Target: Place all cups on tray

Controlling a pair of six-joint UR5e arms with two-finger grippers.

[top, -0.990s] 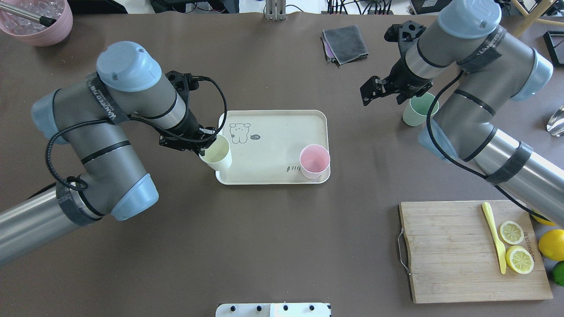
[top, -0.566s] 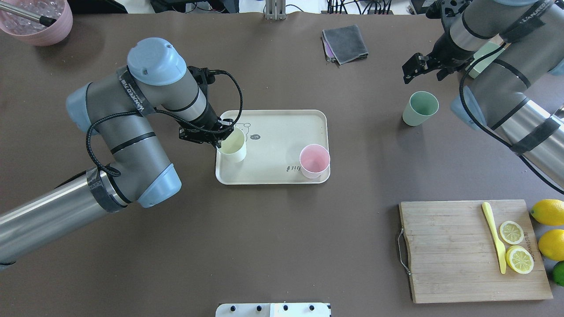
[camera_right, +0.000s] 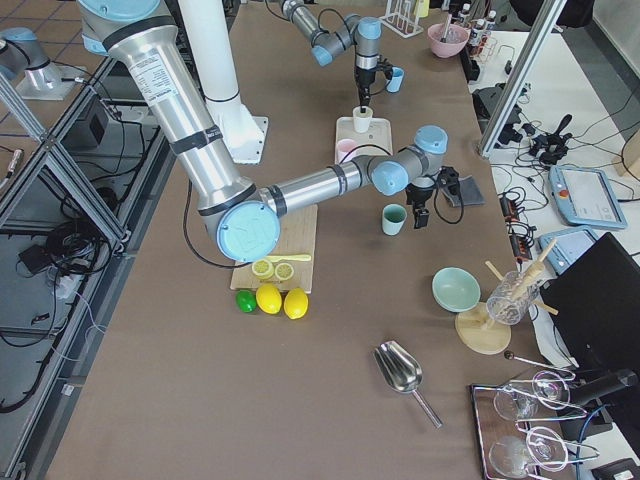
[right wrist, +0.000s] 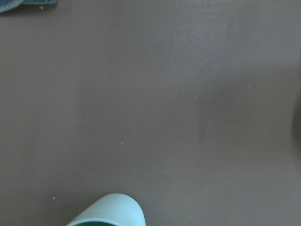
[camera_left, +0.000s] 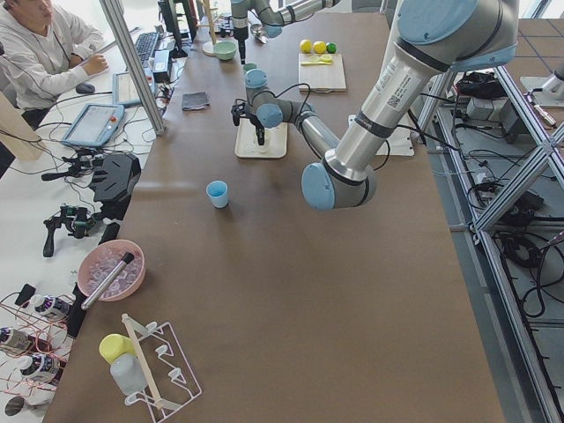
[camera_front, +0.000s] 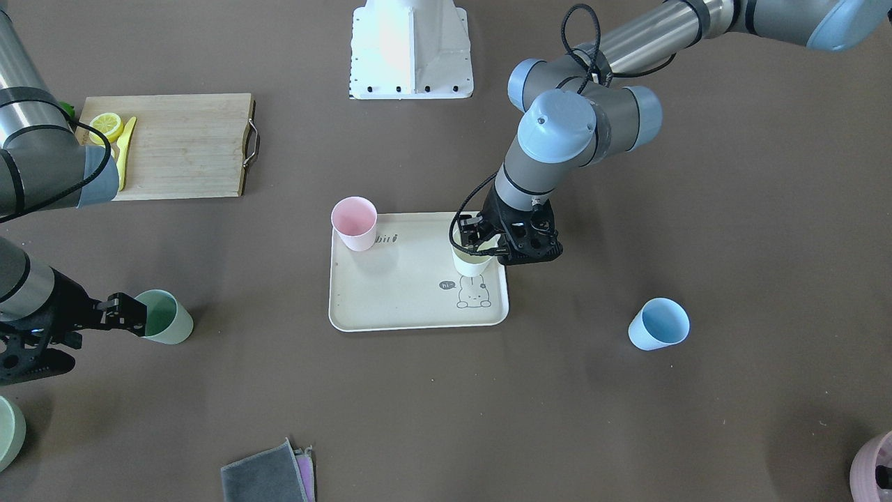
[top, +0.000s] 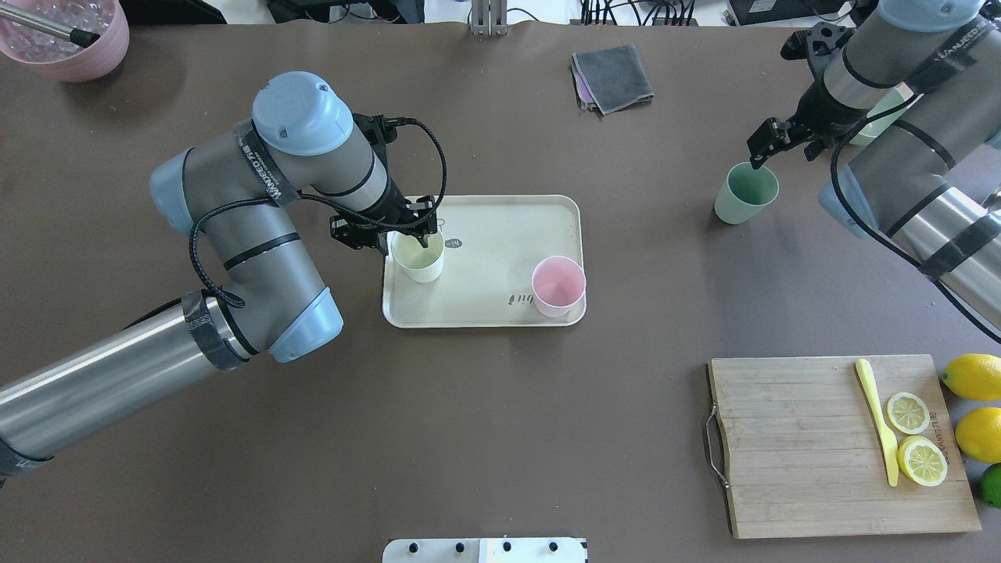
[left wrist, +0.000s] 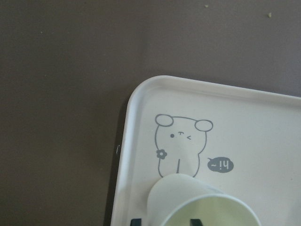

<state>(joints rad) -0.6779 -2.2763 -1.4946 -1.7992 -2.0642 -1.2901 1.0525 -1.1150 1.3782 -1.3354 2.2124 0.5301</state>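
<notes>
The cream tray lies mid-table. The pink cup stands in its near right corner. My left gripper is opening at the rim of the cream-white cup, which stands upright on the tray's left part by the bunny drawing. One finger is inside the cup and one outside. The sage green cup stands on the table right of the tray. My right gripper is open, just above its far rim. The light blue cup stands on the table on my left side, hidden in the overhead view.
A wooden cutting board with lemon slices and a yellow knife lies near right, lemons beside it. A grey cloth lies at the back. A pink bowl is at the far left corner. A pale green bowl stands behind my right arm.
My left arm carried the cream-white cup from the tray's left edge onto the tray and set it upright. My right gripper moved to the right, over the green cup.
</notes>
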